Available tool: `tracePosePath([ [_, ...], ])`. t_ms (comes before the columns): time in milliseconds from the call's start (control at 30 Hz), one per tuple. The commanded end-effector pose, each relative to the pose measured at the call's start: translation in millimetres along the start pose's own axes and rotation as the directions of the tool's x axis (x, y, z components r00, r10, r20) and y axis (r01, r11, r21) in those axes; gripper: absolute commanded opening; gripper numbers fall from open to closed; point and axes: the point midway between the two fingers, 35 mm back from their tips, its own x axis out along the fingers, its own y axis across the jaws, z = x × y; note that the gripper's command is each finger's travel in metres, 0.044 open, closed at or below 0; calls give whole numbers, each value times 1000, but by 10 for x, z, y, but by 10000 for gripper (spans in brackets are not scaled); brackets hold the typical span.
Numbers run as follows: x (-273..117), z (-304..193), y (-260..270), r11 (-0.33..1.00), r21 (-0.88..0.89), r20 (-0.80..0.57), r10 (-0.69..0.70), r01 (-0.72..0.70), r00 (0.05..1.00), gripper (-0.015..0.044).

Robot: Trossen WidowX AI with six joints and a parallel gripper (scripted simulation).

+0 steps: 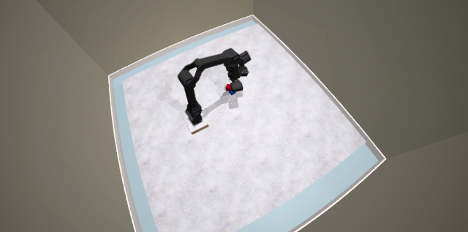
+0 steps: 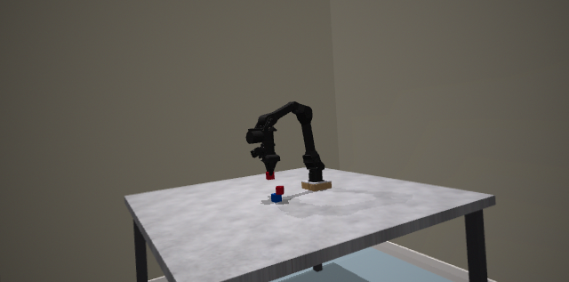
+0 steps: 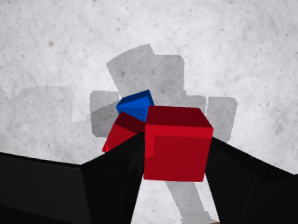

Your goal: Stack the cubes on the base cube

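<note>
The blue base cube (image 1: 232, 93) (image 2: 276, 197) (image 3: 134, 108) stands on the table. One red cube (image 1: 228, 87) (image 2: 279, 189) (image 3: 121, 134) sits on top of it, offset toward one corner and overhanging. My gripper (image 2: 269, 173) (image 3: 174, 141) is shut on the other red cube (image 2: 269, 176) (image 3: 175, 159), which hangs clearly above the base cube's height, near the stack. In the wrist view the held cube looks level and partly covers the blue cube and the placed red cube. In the top view the held cube is hidden behind the gripper.
The arm's base stands on a small wooden block (image 1: 199, 129) (image 2: 316, 186) on the marbled table (image 1: 256, 159) (image 2: 222, 229). The arm arches from there over the stack. Its shadow falls around the cubes.
</note>
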Motion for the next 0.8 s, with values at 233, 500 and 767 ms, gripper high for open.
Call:
tracePosePath([
  [233, 9, 3, 183, 951, 310, 4, 6, -7, 1000, 105],
  [500, 20, -6, 239, 912, 409, 4, 7, -7, 1000, 105],
  [767, 247, -6, 227, 909, 416, 4, 6, -7, 1000, 105],
])
